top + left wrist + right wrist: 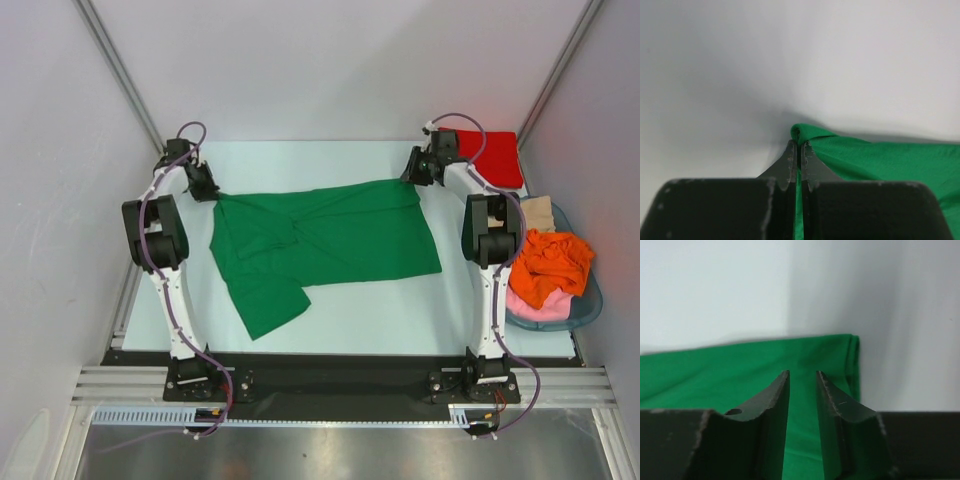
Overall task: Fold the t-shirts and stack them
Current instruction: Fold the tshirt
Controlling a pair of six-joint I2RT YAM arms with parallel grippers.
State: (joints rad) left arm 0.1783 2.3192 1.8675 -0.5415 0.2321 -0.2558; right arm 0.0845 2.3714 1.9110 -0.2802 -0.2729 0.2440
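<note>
2 grippers work the far edge of the green t-shirt (340, 240), which lies spread across the middle of the table (400, 325), 1 sleeve pointing toward the near side. The left gripper (799, 145) is clamped tight on the shirt's far left corner, a bump of cloth poking out past the tips. The right gripper (802, 374) sits over the far right corner with its jaws apart, green cloth showing through the gap, apparently nothing pinched.

Now the danger: with only 1 corner held, any pull by the left arm would likely drag the shirt askew and bunch it. The parted right gripper could also snag the hem as it lifts and flip that corner over. Close beside it, the red t-shirt (495, 160) lies folded at the table's far right; a wide swing might nudge it.

At the right edge, the blue basket (588, 310) holds 3 pieces: an orange garment (550, 262) on top, a pink garment (540, 305) beneath at the near side, a beige garment (537, 212) at the far end.
</note>
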